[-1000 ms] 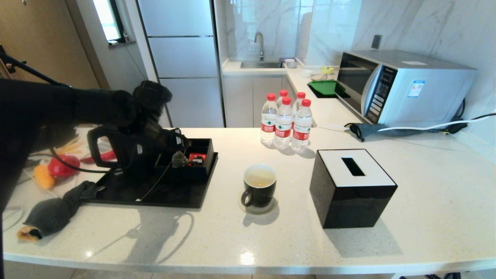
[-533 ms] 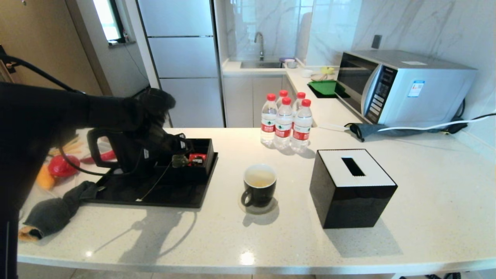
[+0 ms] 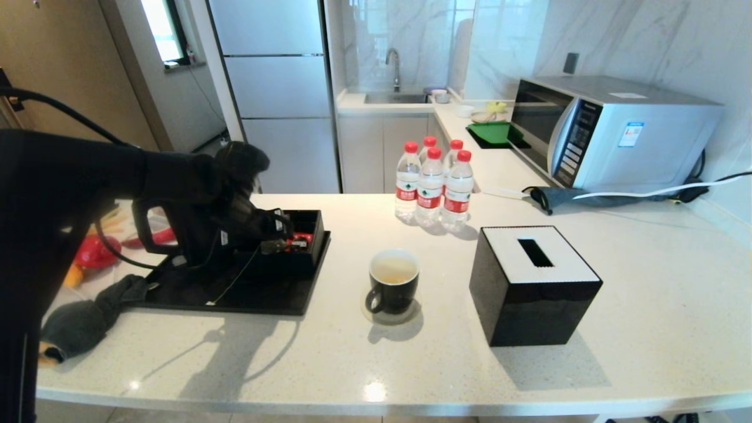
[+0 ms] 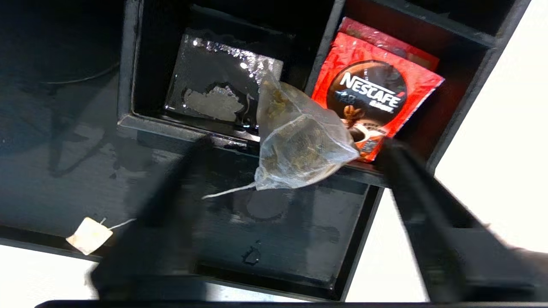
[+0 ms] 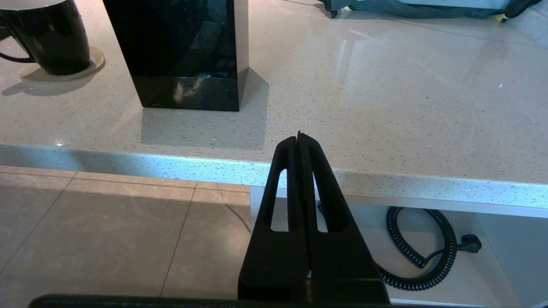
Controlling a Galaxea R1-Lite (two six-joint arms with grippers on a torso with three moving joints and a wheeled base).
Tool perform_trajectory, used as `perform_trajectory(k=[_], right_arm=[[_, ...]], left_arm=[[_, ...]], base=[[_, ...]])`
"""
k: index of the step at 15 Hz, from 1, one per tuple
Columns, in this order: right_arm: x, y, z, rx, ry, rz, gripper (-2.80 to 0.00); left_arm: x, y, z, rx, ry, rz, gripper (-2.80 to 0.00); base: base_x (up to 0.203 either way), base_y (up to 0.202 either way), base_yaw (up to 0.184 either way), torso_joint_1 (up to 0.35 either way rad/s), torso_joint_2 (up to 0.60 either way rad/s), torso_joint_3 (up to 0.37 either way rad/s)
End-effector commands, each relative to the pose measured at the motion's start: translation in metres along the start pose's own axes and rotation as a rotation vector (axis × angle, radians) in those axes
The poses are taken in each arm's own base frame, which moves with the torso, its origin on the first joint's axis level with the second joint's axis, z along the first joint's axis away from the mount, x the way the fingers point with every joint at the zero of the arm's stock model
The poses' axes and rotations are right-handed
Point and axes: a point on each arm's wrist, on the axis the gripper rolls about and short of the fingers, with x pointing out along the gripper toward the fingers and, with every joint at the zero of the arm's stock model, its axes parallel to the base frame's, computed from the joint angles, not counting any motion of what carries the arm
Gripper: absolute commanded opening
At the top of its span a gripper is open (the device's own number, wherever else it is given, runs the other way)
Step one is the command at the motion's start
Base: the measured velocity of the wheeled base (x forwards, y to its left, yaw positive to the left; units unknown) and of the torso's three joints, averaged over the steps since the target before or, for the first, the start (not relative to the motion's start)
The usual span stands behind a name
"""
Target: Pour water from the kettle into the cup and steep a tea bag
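Note:
The grey-green tea bag [image 4: 299,145] lies on the front rim of the black compartment box [image 4: 128,77]; its white string runs over the tray to the paper tag [image 4: 89,229]. My left gripper [image 4: 293,143] hangs open right over the bag, one finger on each side, not touching it. In the head view the left gripper [image 3: 276,235] is low over the box. The black kettle [image 3: 140,228] stands behind my left arm, mostly hidden. The black cup [image 3: 393,285] sits on a coaster to the right, holding pale yellowish water [image 3: 393,269]. My right gripper [image 5: 299,137] is shut, parked above the counter top, near its front edge.
A black tray [image 3: 235,296] carries the kettle and the box. A red coffee packet [image 4: 376,94] stands in the box beside the bag. A black tissue box [image 3: 534,282], several water bottles [image 3: 432,185], a microwave [image 3: 611,135] and a grey cloth [image 3: 82,323] are on the counter.
My left arm has come down and forward, bringing the open gripper lower around the tea bag. The bag, cup and kettle have not moved.

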Motion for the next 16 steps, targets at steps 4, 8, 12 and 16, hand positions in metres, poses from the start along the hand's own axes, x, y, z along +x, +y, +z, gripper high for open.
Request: perform_trajectory(k=[4,8,12,16], right_arm=[[0.0,0.0,0.0,-0.001,0.001,0.001,-2.8],[0.0,0.0,0.0,-0.001,0.001,0.001,-2.8],[0.0,0.0,0.0,-0.001,0.001,0.001,-2.8],[0.0,0.0,0.0,-0.001,0.001,0.001,-2.8]], left_arm=[[0.008,0.0,-0.001,-0.003,0.011,0.006,-2.8],[0.01,0.003,0.001,-0.009,0.006,0.009,-2.8],[0.006,0.004,0.003,-0.012,-0.004,0.008,-2.8],[-0.011,0.003,0.007,-0.014,-0.036,-0.006,-2.8]], base=[[0.0,0.0,0.0,0.0,0.0,0.0],[0.0,0.0,0.0,0.0,0.0,0.0],[0.0,0.0,0.0,0.0,0.0,0.0],[0.0,0.0,0.0,0.0,0.0,0.0]])
